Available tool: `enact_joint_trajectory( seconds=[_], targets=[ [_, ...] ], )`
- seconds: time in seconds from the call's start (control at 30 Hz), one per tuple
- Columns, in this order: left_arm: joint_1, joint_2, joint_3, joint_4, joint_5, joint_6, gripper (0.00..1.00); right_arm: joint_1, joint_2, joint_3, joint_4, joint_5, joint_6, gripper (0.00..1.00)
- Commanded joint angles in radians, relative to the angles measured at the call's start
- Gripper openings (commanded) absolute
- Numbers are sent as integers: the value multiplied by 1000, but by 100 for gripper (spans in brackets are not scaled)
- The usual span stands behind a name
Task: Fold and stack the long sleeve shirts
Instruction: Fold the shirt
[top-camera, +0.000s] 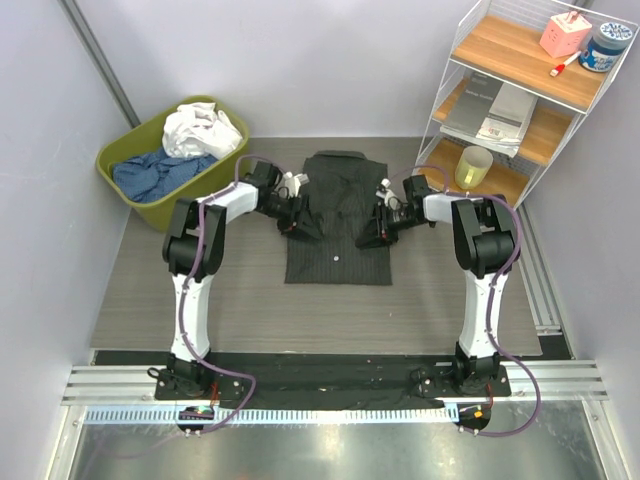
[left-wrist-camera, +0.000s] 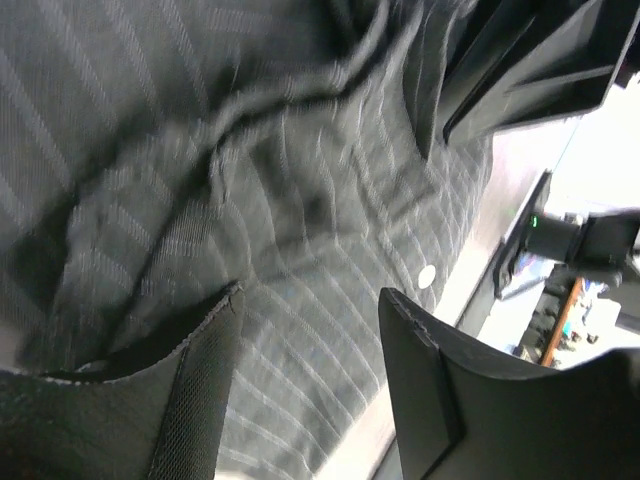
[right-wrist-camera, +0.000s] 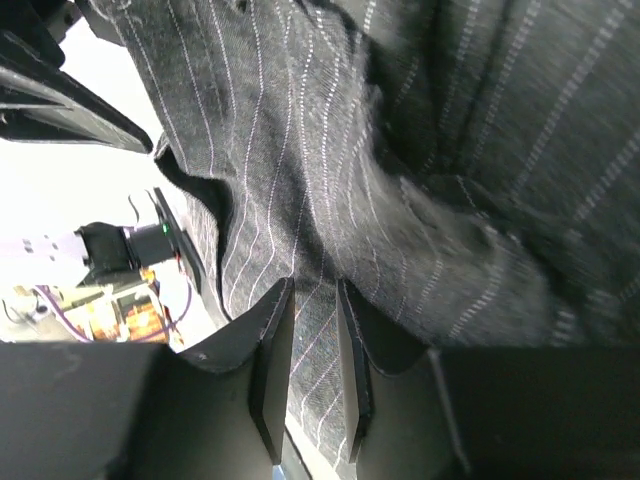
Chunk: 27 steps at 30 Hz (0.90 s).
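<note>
Dark pinstriped shirt (top-camera: 335, 215) is lying flat in the middle of the worktop (top-camera: 250, 300), collar up at 12 o'clock and hem at 6 o'clock.

Both arms are down on it. The left end effector (top-camera: 296, 222) is at the shirt's 9 o'clock edge. In the left wrist view its fingers (left-wrist-camera: 200, 400) stand wide apart over rumpled cloth, with nothing pinched.

The right end effector (top-camera: 378, 232) is at the 3 o'clock edge. Its wrist cam shows the fingers (right-wrist-camera: 270, 370) squeezed nearly together with nothing caught between them, so it's not gripping the shirt.

Off at 10 o'clock there's a green bin (top-camera: 148, 208) with a white garment (top-camera: 203, 130) and a blue one (top-camera: 155, 172) heaped inside. A shelf unit (top-camera: 520, 75) stands at 2 o'clock.
</note>
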<state>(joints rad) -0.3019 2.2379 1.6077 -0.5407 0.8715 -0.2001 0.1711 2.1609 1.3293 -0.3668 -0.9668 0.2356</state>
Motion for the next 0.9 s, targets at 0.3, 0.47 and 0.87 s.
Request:
enact_joint_trajectory(
  seconds=[0.3, 0.47, 0.87],
  targets=[
    [14, -380, -254, -114, -21, 243, 64, 18, -268, 27, -380, 40, -289, 36],
    [44, -325, -111, -194, -161, 310, 65, -24, -245, 145, -393, 264, -346, 46],
    [64, -201, -5, -292, -325, 355, 68, -16, -134, 200, -416, 338, -360, 52]
  ],
)
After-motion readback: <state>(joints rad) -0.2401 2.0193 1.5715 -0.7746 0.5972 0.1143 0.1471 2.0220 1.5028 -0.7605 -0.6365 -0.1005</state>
